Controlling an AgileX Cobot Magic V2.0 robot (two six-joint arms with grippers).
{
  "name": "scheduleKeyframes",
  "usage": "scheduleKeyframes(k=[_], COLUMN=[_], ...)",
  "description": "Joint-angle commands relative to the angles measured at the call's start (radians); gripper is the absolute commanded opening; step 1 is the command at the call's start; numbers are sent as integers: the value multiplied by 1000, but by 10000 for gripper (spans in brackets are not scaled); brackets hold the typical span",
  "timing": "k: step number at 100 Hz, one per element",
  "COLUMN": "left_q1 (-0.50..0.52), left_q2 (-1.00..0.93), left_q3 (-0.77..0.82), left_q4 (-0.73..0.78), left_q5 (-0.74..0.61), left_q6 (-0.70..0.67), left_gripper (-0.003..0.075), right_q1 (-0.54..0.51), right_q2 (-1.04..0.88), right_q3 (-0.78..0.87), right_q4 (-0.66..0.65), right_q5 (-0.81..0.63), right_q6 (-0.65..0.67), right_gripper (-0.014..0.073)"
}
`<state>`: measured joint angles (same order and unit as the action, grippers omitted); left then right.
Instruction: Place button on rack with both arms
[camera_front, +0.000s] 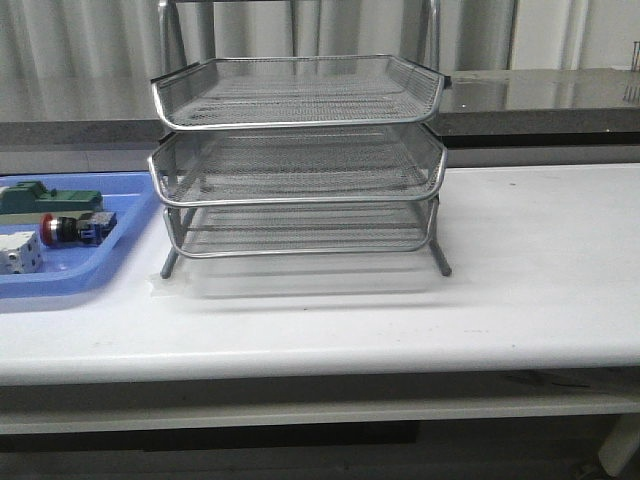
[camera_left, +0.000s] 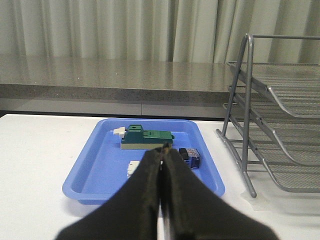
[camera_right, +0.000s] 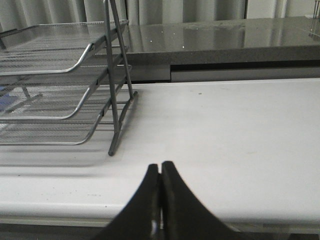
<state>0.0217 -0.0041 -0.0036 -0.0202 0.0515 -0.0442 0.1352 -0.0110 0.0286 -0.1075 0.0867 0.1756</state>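
The button (camera_front: 76, 229) lies on its side in the blue tray (camera_front: 70, 277) at the far left of the table, red head to the left. In the left wrist view its blue-black body (camera_left: 190, 157) shows just beyond my fingers, the red head hidden. The silver three-tier rack (camera_front: 298, 160) stands mid-table; it also shows in the left wrist view (camera_left: 280, 120) and the right wrist view (camera_right: 60, 85). My left gripper (camera_left: 164, 149) is shut and empty, near the tray's front. My right gripper (camera_right: 160, 166) is shut and empty over bare table right of the rack. Neither arm shows in the front view.
The blue tray also holds a green flat part (camera_front: 52, 198) at the back and a white block part (camera_front: 20, 252) at the front; both show in the left wrist view, green (camera_left: 146, 138) and white (camera_left: 133, 168). A grey counter (camera_front: 540, 95) runs behind the table.
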Motion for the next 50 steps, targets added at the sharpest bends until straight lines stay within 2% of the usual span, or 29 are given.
scheduleKeyframes(k=[1, 26, 50], left_q1=[1, 1, 1], left_q2=[-33, -33, -33], left_q3=[55, 55, 55], left_q4=[0, 0, 0], left_q5=[-82, -82, -82], left_q6=[-8, -8, -8], left_gripper=[-21, -21, -21], right_q1=[-7, -7, -7], right_q2=[-17, 34, 215], right_q3=[-29, -166, -392], right_q4=[23, 145, 153], right_q5=[-103, 23, 240], right_q6=[4, 17, 17], right_gripper=[-67, -67, -67])
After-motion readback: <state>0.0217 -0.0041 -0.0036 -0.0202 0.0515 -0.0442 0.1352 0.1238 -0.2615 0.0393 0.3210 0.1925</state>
